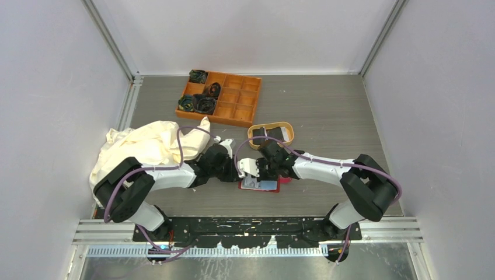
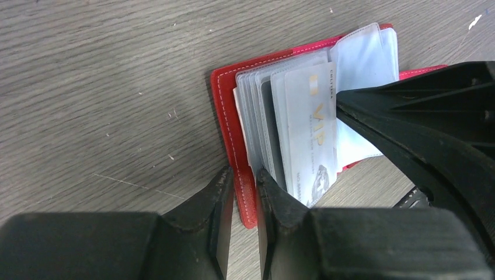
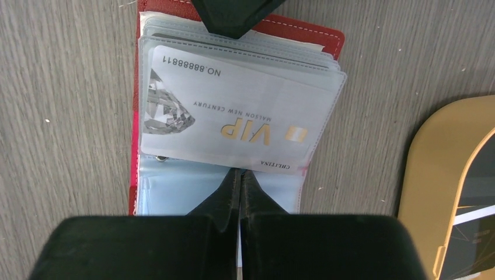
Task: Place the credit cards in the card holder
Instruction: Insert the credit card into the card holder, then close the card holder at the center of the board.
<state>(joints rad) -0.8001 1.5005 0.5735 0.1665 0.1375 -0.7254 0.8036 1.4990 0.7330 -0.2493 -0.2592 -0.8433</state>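
The red card holder (image 1: 260, 185) lies open on the table between both arms, its clear pockets fanned out. My left gripper (image 2: 245, 178) is shut on the edge of its red cover (image 2: 225, 111). A silver VIP credit card (image 3: 233, 116) lies partly inside a clear pocket; it also shows in the left wrist view (image 2: 306, 128). My right gripper (image 3: 240, 172) is shut, its tips against the card's outer long edge. A black card (image 3: 476, 192) lies in the tan tray (image 3: 432, 175).
The tan oval tray (image 1: 274, 125) sits just behind the holder. An orange compartment box (image 1: 233, 102) with dark items stands at the back. A cream cloth (image 1: 146, 146) is heaped at the left, beside my left arm.
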